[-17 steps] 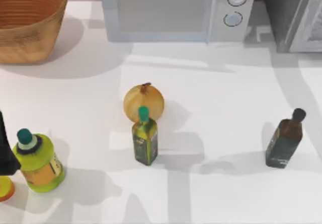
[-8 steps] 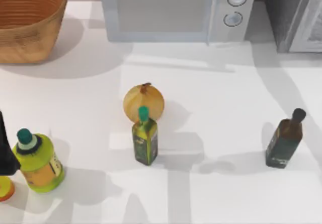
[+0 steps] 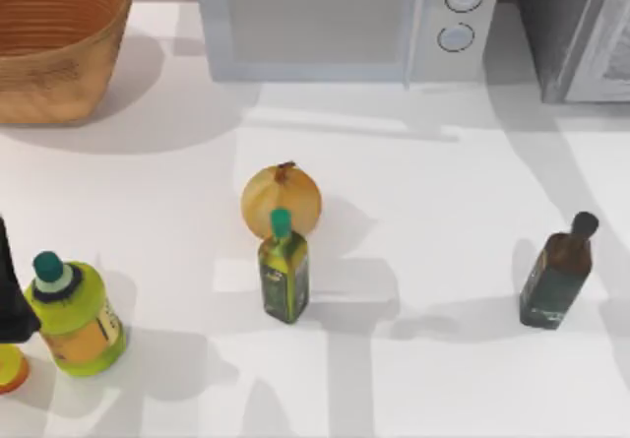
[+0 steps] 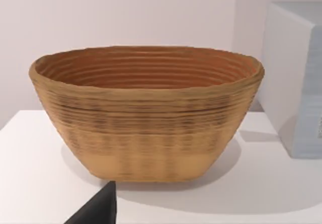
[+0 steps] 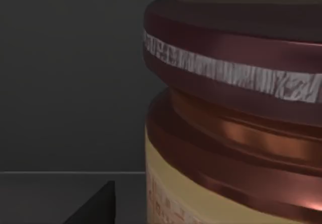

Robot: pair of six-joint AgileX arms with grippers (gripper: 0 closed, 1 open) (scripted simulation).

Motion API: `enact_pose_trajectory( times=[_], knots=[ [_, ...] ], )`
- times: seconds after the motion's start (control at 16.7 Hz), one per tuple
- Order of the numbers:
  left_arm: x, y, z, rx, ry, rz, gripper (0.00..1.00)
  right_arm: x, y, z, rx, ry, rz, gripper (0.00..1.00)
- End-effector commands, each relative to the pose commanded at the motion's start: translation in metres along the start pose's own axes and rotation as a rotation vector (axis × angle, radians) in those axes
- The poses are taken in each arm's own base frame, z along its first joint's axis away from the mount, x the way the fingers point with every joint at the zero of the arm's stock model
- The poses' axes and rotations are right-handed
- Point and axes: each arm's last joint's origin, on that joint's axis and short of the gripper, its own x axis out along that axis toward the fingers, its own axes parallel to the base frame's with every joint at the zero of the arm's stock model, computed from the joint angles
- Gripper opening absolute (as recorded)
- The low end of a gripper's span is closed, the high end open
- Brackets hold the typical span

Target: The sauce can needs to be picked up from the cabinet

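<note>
Inside the dark cabinet (image 3: 566, 25), close before the right wrist camera: sauce can (image 5: 236, 123), maroon lid, upright. Rigid, smooth, likely slippery; grip the straight side below the lid. Jaws' opening: cannot tell.

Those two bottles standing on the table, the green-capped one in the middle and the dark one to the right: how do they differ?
The green-capped bottle is olive green with a bright green cap; the dark bottle is brown-black with a black cap. The green-capped one stands just in front of the onion; the dark one stands alone. Both are upright, squarish and narrow-necked.
</note>
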Motion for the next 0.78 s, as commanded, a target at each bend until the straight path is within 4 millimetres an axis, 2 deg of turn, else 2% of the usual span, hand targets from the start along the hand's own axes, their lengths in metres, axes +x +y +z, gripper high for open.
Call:
enact_pose_trajectory(
  times=[0.18, 0.42, 0.78],
  knots=[
    [0.000, 0.000, 0.000, 0.000, 0.000, 0.000, 1.00, 0.017, -0.001, -0.001, 0.000, 0.000, 0.000, 1.00],
    [0.000, 0.000, 0.000, 0.000, 0.000, 0.000, 1.00, 0.018, -0.001, -0.002, 0.000, 0.000, 0.000, 1.00],
    [0.000, 0.000, 0.000, 0.000, 0.000, 0.000, 1.00, 0.018, -0.001, -0.002, 0.000, 0.000, 0.000, 0.55]
  ],
)
